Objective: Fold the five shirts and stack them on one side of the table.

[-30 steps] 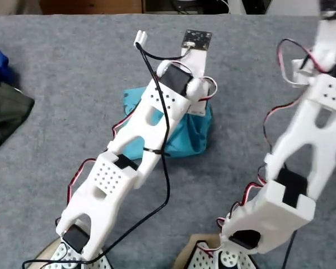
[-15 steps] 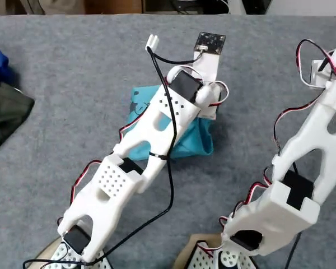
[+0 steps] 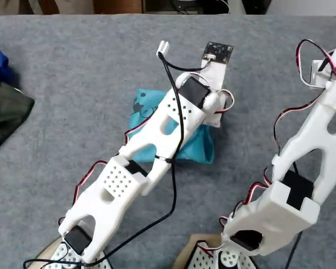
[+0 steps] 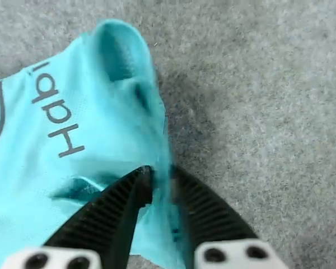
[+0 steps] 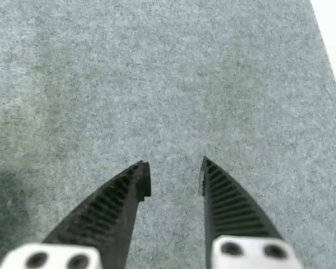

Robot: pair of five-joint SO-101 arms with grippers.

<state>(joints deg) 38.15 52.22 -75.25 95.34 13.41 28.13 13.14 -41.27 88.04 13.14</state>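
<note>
Left arm point(image 3: 157, 126) is stretched out long, running on a diagonal from my base and away to the right in the high view, with the wrist point(image 3: 195, 94) tipped downward at its far end. My left pincer point(image 4: 161, 180) points down, its two black ribbed fingers point(image 4: 117, 207) squeezed almost together, a fold of teal shirt point(image 4: 73, 112) nipped between the tips. Right arm point(image 3: 311, 140) is bent at the elbow and rises toward the right edge. My right pincer point(image 5: 175, 168) hangs in the air, fingers spread, nothing between them.
</note>
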